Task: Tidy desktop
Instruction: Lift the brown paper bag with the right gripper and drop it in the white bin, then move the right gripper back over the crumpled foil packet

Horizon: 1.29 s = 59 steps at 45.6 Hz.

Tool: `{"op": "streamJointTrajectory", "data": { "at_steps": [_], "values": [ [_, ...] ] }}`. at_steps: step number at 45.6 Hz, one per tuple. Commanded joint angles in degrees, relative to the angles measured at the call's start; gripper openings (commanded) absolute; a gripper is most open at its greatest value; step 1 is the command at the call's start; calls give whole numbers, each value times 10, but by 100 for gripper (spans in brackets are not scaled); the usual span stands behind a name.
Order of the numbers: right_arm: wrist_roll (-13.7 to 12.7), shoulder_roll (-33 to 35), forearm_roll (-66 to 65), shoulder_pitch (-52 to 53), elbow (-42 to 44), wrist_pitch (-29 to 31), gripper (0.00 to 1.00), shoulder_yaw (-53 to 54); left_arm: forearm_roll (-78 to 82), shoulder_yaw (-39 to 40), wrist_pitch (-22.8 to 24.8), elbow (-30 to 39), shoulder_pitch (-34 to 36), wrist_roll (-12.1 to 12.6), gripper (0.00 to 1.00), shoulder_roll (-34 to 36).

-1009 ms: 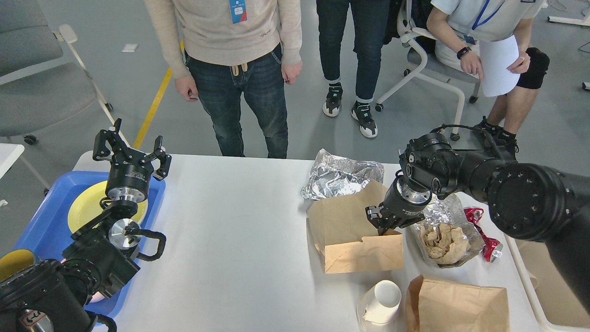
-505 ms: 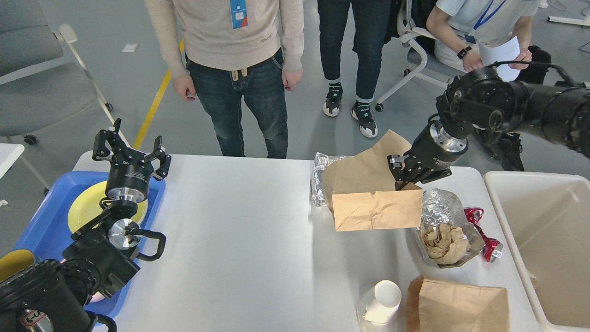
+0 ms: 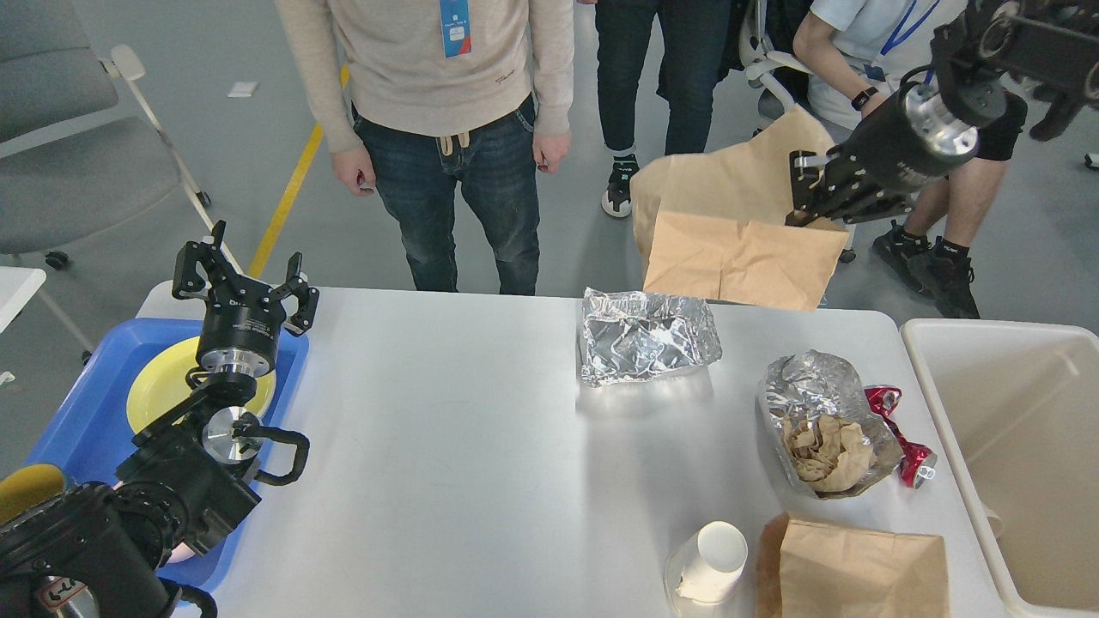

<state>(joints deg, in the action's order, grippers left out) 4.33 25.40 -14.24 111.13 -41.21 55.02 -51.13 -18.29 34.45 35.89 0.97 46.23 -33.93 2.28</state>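
Grey smooth floor (image 3: 215,172) all round, with a yellow line (image 3: 292,184) painted across it. There's a grey chair (image 3: 69,129) off to the left and a white office chair on castors (image 3: 773,60) at the back with someone sitting in it. Lighting is even, pretty soft.

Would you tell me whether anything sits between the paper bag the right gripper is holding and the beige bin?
Nothing visible does: the right gripper holds the paper bag high above the desktop, and the beige bin is open-topped.
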Motion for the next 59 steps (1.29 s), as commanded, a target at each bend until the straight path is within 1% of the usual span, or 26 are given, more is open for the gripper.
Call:
{"op": "streamJointTrajectory", "data": {
  "at_steps": [1,4,8,15,22,26,32,36,39,40,42,43,44,47,59],
  "values": [
    [0,14,-3,1,21,0,0,-1,0,0,1,0,0,0,97,0],
    [0,17,-8,-15,45,0,0,-5,0,0,1,0,0,0,97,0],
    [-1,26,-8,-69,96,0,0,-6,0,0,1,0,0,0,97,0],
    [-1,68,-2,-202,187,-116,0,5,0,0,1,0,0,0,97,0],
    [-1,113,0,-328,203,-249,0,15,-1,0,1,0,0,0,97,0],
    [-1,121,3,-395,203,-310,0,24,0,0,1,0,0,0,97,0],
    [-1,121,4,-484,206,-361,0,31,0,0,1,0,0,0,97,0],
    [0,120,4,-534,208,-380,0,38,0,0,1,0,0,0,97,0],
    [-1,115,4,-573,231,-388,1,40,0,0,1,0,0,0,97,0],
    [-1,113,4,-585,244,-388,15,41,0,0,1,0,0,0,97,0],
    [0,105,4,-606,271,-393,53,41,0,0,1,0,0,0,97,0],
    [0,93,4,-621,300,-398,83,42,0,0,1,0,0,0,97,0],
    [0,85,4,-628,312,-400,89,42,0,0,1,0,0,0,97,0],
    [0,70,4,-646,336,-400,99,43,0,0,1,0,0,0,97,0],
    [0,70,4,-647,334,-395,100,41,0,0,0,0,0,0,97,0]
  ]
}}
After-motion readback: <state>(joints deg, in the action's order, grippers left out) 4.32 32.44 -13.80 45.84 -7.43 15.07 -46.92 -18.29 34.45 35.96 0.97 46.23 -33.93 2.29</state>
